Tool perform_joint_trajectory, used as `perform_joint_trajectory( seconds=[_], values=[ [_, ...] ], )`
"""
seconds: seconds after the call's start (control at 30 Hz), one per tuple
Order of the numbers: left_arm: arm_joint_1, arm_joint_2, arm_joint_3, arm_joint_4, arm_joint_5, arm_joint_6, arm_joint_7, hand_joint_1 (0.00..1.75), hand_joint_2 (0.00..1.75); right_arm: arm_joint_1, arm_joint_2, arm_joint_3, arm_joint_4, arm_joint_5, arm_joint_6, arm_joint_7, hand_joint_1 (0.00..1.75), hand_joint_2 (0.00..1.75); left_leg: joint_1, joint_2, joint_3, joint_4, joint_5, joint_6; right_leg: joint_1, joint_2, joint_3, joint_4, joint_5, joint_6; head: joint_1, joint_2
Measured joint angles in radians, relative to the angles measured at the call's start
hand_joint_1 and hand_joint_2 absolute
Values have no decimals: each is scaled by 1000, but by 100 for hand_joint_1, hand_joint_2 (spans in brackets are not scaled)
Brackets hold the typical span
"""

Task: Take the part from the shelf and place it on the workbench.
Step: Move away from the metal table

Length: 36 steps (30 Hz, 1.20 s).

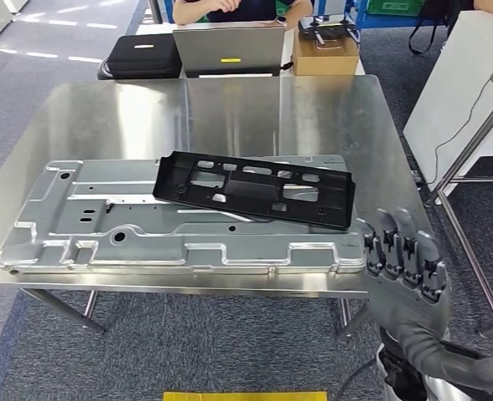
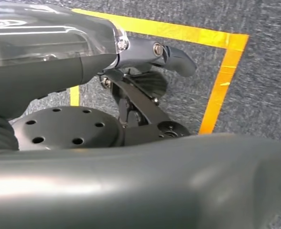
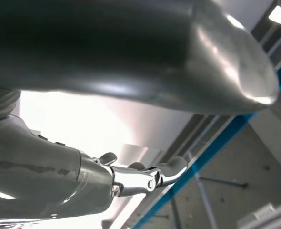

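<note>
**Black part rests on the shiny surface**

Black plastic, long and flat with holes in it: that is the part (image 1: 255,189). It lies on the big grey metal sheet (image 1: 168,221), which lies on the steel surface (image 1: 244,104). So the job looks almost done, as the part is already down. No shelf can be seen.

Near the part's right end, just off the edge of the surface, the right hand (image 1: 408,267) is up with its fingers (image 1: 395,246) spread apart. It holds nothing and touches nothing. The left hand (image 2: 160,55) hangs over the floor by the yellow tape (image 2: 221,78), its fingers apart and empty too.
</note>
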Motion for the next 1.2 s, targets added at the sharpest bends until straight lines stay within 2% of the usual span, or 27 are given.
perform_joint_trajectory(
  seconds=[0.1,0.17,0.23,0.27,0.3,0.33,0.4,0.43,0.47,0.5,0.53,0.57,0.63,0.67,0.73,0.77,0.8,0.83,0.9,0.93,0.97,1.0,1.03,1.1,1.13,1.17,1.2],
  values=[
    [-2,4,0,0,-3,1,-2,0,0,33,18,-15,0,14,14,0,0,0,-14,-2,127,-203,74,30,7,0,-10,0,16,4,0,0],
    [-4,8,0,0,-2,1,-5,0,0,58,27,-24,0,22,16,0,0,0,-25,-3,161,-269,87,38,4,-1,-14,-2,28,15,0,0],
    [-3,9,0,0,3,-2,-8,0,0,84,34,-35,2,30,21,-1,0,0,-28,-3,155,-277,102,40,1,-1,-16,-7,42,28,0,0],
    [-4,9,0,0,6,-4,-9,0,0,96,37,-43,4,32,20,-1,0,0,-27,0,150,-282,113,43,1,1,-20,-4,35,34,0,0],
    [-4,9,1,0,9,-7,-10,0,0,108,38,-50,8,32,13,-2,0,0,-24,2,141,-286,126,48,1,4,-26,9,13,36,0,0],
    [-6,9,1,0,12,-10,-12,0,0,119,38,-55,13,33,0,-2,0,0,-22,5,129,-289,139,53,2,7,-37,41,-26,38,0,0],
    [-5,8,1,0,16,-12,-12,0,0,143,35,-63,31,43,-29,-3,0,0,-24,9,100,-284,157,59,3,10,-62,151,-119,40,0,0],
    [-4,7,2,0,18,-11,-12,0,0,156,34,-68,43,54,-42,-4,0,0,-25,11,85,-279,164,60,3,10,-69,205,-145,42,0,0],
    [-4,6,3,0,19,-10,-12,0,0,170,34,-74,55,68,-55,-4,0,0,-26,13,70,-273,171,60,3,10,-63,234,-147,45,0,0],
    [-3,6,4,0,21,-9,-12,0,0,182,34,-79,69,80,-72,-4,0,0,-26,14,56,-266,176,60,3,10,-41,230,-130,47,0,0],
    [-3,5,6,0,24,-7,-11,0,0,193,31,-82,85,87,-96,-4,0,0,-26,14,41,-257,180,59,3,10,-2,189,-103,48,0,0],
    [-3,5,7,0,28,-5,-10,0,0,202,26,-84,104,92,-127,-4,0,0,-26,14,28,-247,183,57,3,10,49,120,-83,47,0,0],
    [-3,3,8,0,35,2,-4,0,0,215,16,-89,165,112,-193,-4,0,0,-27,14,11,-231,189,50,7,9,133,-9,-75,40,0,0],
    [-3,2,8,0,36,5,-2,0,0,221,13,-95,207,127,-217,-4,0,0,-27,14,6,-226,193,45,10,9,151,-42,-81,35,0,0],
    [-1,1,9,0,34,11,1,0,0,232,9,-113,314,160,-249,-4,0,0,-26,13,1,-225,205,33,13,8,150,-56,-76,24,0,0],
    [1,0,10,0,32,13,1,0,0,232,6,-122,378,184,-269,-4,0,0,-25,11,-3,-222,201,27,11,6,144,-58,-68,16,-1,0],
    [2,0,12,0,31,13,0,0,0,228,3,-130,449,219,-297,-4,0,0,-24,9,-9,-211,183,21,8,4,135,-60,-58,8,-1,0],
    [4,0,13,0,30,13,-1,0,0,221,-1,-137,524,258,-328,-4,0,0,-22,7,-18,-184,148,14,5,2,124,-62,-47,2,-2,0],
    [4,0,14,0,32,11,-5,0,0,203,-12,-151,695,314,-393,-3,0,0,-14,7,-45,-82,54,0,3,-2,97,-61,-27,-2,-5,0],
    [5,0,14,0,34,10,-6,0,0,190,-20,-154,791,325,-433,-3,0,0,-9,7,-54,-24,23,-5,2,-5,83,-60,-17,-1,-5,0],
    [5,0,14,0,35,9,-8,0,0,173,-29,-153,894,330,-480,-3,0,0,-5,7,-54,16,15,-10,2,-7,70,-59,-6,2,-6,0],
    [6,0,14,0,36,8,-10,0,0,151,-39,-149,1005,332,-530,-2,0,0,-2,7,-40,26,31,-13,1,-9,57,-57,3,5,-6,0],
    [6,0,14,0,37,7,-12,0,0,128,-48,-145,1122,335,-574,4,0,0,1,7,-9,1,62,-15,0,-10,45,-55,11,10,-6,0],
    [4,0,14,0,35,2,-16,0,0,86,-61,-142,1333,341,-627,30,0,0,5,3,91,-133,108,-16,-2,-10,27,-47,23,21,-6,0],
    [2,0,13,0,34,0,-18,0,0,69,-64,-142,1419,344,-642,57,0,0,5,-1,139,-205,110,-12,-2,-10,20,-43,30,27,-6,0],
    [0,0,13,0,32,-2,-19,0,0,53,-66,-142,1492,344,-653,95,0,0,4,-4,171,-258,103,-8,-2,-10,15,-40,38,34,-6,0],
    [-2,0,13,0,31,-3,-20,0,0,39,-67,-141,1556,343,-660,144,0,0,2,-7,185,-287,94,-2,-2,-9,9,-39,47,41,-6,0]
  ],
)
